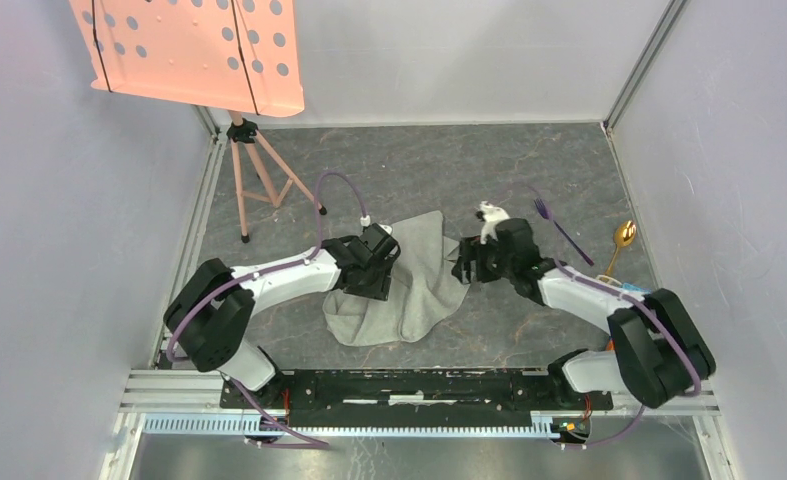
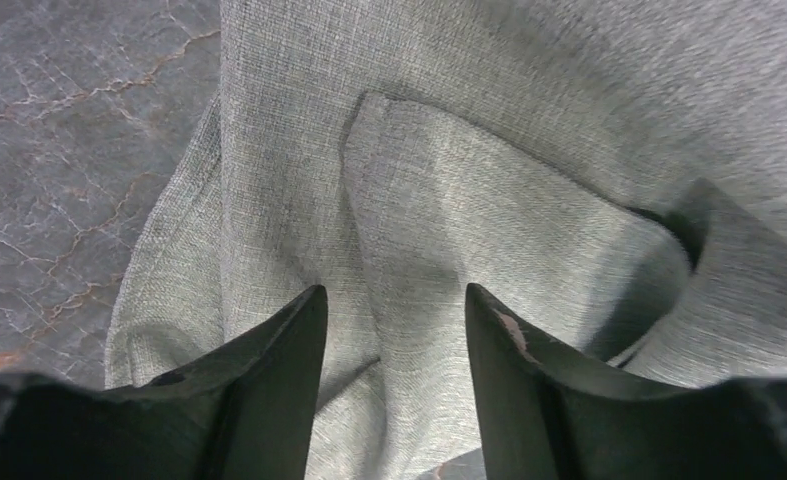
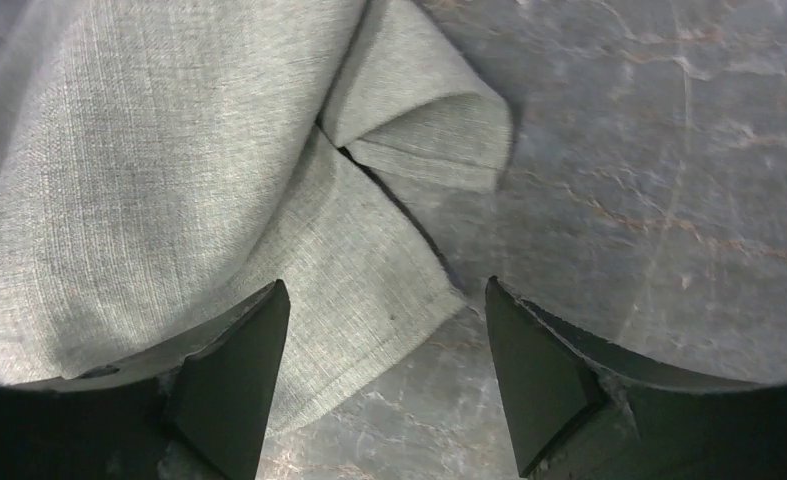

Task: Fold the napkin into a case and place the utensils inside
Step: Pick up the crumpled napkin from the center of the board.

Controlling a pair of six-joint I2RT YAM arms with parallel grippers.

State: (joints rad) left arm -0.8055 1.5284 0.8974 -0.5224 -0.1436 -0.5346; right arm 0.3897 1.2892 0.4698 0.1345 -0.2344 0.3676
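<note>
The grey cloth napkin [image 1: 409, 290] lies centred on the marbled table [image 1: 419, 160]. To its right lies the purple plastic fork [image 1: 554, 222], with the gold-bowled spoon [image 1: 619, 243] further right.

A light grey woven cloth napkin [image 2: 489, 230] fills most of the view. It lies rumpled, with a rounded flap folded over its middle and a dark, shadowed crease at the right. The left pincer [image 2: 394, 300] enters from the bottom edge, its two dark fingers [image 2: 279, 380] standing apart with the folded flap running between them, and neither visibly pinches the cloth. The dark grey marbled bench [image 2: 59, 150] shows at the left, beside the napkin's edge.
</note>
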